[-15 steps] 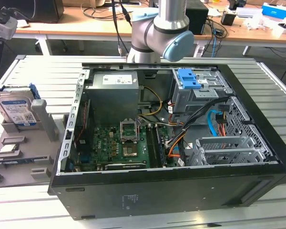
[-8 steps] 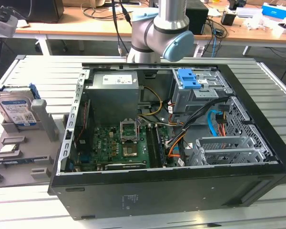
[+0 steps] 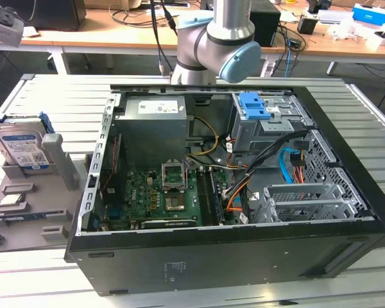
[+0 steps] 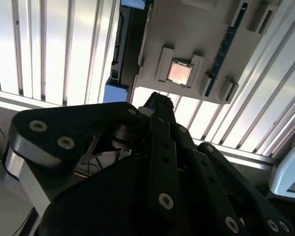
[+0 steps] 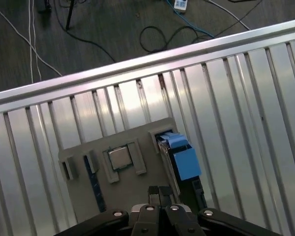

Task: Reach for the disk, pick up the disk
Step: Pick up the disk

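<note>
Our slatted metal table (image 3: pixel 51 90) and its load.
We see pale metal slats bearing two things directly: an open black computer case (image 3: pixel 231 263) lying on its side across the middle, and a grey holder tray (image 3: pixel 25 215) just beside it, toward the exterior view's left. The tray itself carries the disk (image 3: pixel 22 149), standing on edge in a slot at its far end. In the first wrist view we also make out a square processor chip (image 5: pixel 119 157) seated in a recess, with a narrow dark board (image 5: pixel 94 189) set on edge near it.
</note>
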Robot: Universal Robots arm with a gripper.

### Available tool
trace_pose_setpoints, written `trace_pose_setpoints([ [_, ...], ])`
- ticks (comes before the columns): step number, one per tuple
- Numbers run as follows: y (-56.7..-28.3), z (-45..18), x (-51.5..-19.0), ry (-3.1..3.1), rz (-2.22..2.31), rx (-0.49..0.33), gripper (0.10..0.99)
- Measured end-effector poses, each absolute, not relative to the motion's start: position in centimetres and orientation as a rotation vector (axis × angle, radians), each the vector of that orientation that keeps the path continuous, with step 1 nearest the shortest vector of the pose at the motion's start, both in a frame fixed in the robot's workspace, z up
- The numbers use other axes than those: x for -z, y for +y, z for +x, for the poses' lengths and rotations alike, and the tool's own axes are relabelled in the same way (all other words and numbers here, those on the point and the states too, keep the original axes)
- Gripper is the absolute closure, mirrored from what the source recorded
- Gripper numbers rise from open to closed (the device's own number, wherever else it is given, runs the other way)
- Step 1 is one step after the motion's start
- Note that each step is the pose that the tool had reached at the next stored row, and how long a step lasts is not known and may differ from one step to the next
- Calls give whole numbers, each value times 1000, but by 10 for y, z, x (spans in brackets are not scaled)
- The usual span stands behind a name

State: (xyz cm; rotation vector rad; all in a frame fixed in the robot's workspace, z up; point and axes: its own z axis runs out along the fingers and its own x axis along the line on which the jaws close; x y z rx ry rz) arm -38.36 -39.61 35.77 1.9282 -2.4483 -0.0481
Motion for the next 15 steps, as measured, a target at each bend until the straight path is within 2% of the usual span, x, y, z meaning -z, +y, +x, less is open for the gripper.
trace_pose_setpoints([
  [15,-396,-384,-358,-2241,2161,44,980],
])
